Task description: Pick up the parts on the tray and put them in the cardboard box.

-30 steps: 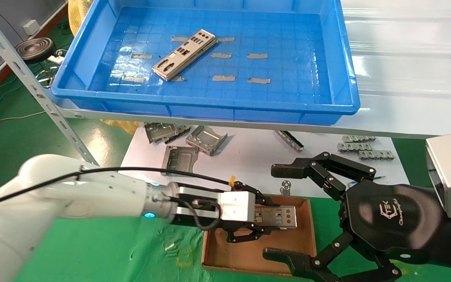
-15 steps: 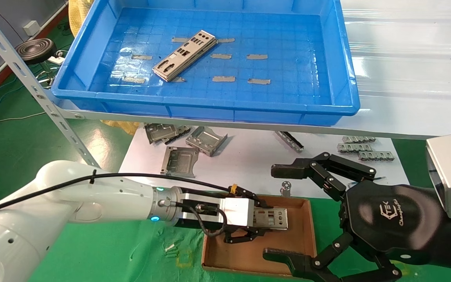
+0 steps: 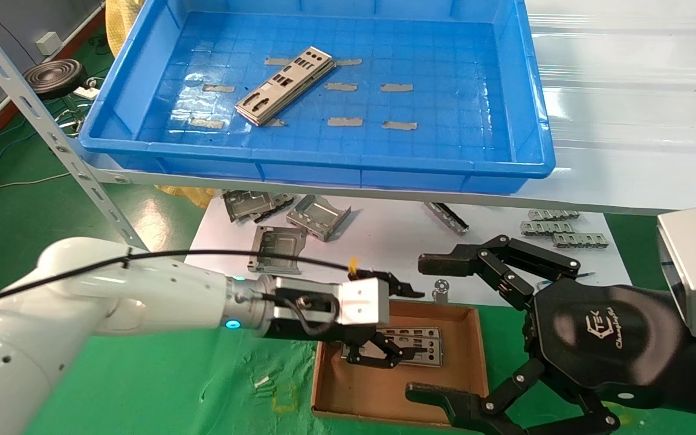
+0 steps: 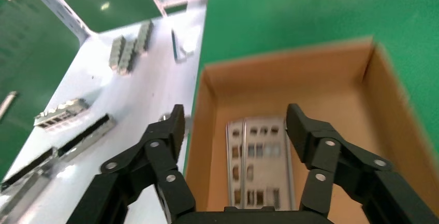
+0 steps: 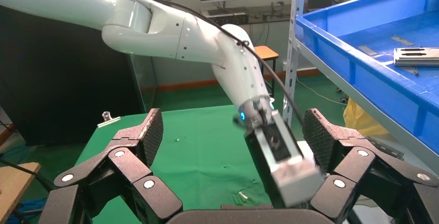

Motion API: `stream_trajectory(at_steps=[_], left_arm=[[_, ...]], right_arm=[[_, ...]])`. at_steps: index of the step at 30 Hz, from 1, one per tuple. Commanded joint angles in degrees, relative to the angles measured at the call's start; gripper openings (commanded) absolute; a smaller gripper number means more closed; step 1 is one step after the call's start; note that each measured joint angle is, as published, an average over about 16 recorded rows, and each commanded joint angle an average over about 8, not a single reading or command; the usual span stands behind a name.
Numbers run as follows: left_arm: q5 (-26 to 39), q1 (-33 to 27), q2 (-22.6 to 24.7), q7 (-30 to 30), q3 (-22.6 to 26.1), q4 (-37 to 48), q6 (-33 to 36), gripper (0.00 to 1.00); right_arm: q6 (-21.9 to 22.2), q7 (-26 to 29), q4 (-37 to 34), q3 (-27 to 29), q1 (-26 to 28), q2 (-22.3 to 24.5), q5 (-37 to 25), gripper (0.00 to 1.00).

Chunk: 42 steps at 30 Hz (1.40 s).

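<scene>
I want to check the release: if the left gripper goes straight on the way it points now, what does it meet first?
The left gripper is open and points down into the cardboard box. It would probably meet the far wall of the box first, though depth is hard to judge.

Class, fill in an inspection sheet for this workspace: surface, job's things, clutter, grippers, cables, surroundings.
Surface: green mat; white sheet.
Job's things: plate flat in cardboard box; another plate in blue tray.
Clutter: folded brackets on the sheet; tape strips in the tray.
Grippers: left gripper open above the boxed plate; right gripper open beside the box.
Cables: black cable along left arm.
Surroundings: shelf upright.
</scene>
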Motion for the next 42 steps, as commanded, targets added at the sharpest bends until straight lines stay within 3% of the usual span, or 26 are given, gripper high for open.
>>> stream_trajectory(at_steps=[1, 11, 21, 42], left_arm=[[-1.93, -0.35, -0.30, -1.05, -0.49, 0.92, 1.79, 1.00], [-8.72, 0.23, -4.16, -7.47, -3.24, 6.84, 13.05, 1.00], [-8.91, 0.50, -4.40, -7.55, -3.48, 6.64, 13.35, 1.00], [-12.48, 7.89, -15.80, -17.60, -12.75, -10.97, 13.78, 1.00]], right_arm=[[0.00, 0.00, 0.00, 0.00, 0.00, 0.00, 0.00, 1.00], [0.01, 0.00, -0.01, 0.00, -0.01, 0.01, 0.00, 1.00], [0.02, -0.01, -0.01, 0.00, -0.01, 0.01, 0.00, 1.00], [0.01, -0.01, -0.03, -0.01, 0.00, 0.01, 0.01, 1.00]])
